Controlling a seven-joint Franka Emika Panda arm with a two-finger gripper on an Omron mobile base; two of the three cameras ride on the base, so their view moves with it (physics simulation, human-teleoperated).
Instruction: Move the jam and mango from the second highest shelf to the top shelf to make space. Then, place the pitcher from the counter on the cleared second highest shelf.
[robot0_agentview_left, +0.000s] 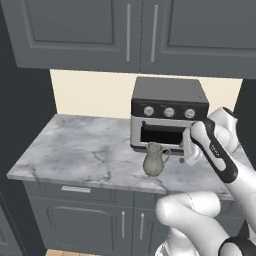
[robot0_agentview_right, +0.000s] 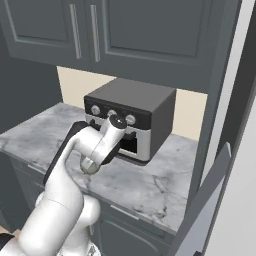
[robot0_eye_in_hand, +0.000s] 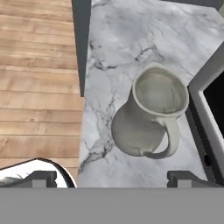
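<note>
The grey-beige pitcher (robot0_agentview_left: 156, 160) stands upright on the marble counter (robot0_agentview_left: 75, 145), just in front of the toaster oven. In the hand view the pitcher (robot0_eye_in_hand: 148, 116) is seen from above, its handle pointing toward the bottom right. My gripper (robot0_eye_in_hand: 113, 177) hovers beside it, open, with nothing between its fingertips (robot0_eye_in_hand: 43, 177). In the left base view the gripper (robot0_agentview_left: 187, 157) hangs just right of the pitcher. From the right base view my arm covers most of the pitcher (robot0_agentview_right: 90, 167). The jam, the mango and both shelves are out of view.
A black-and-silver toaster oven (robot0_agentview_left: 169, 115) stands at the back of the counter, close behind the pitcher. Dark upper cabinets (robot0_agentview_left: 125, 30) hang overhead. A grey fridge door edge (robot0_agentview_right: 210, 200) stands at the right. Wooden floor (robot0_eye_in_hand: 39, 65) lies past the counter's front edge.
</note>
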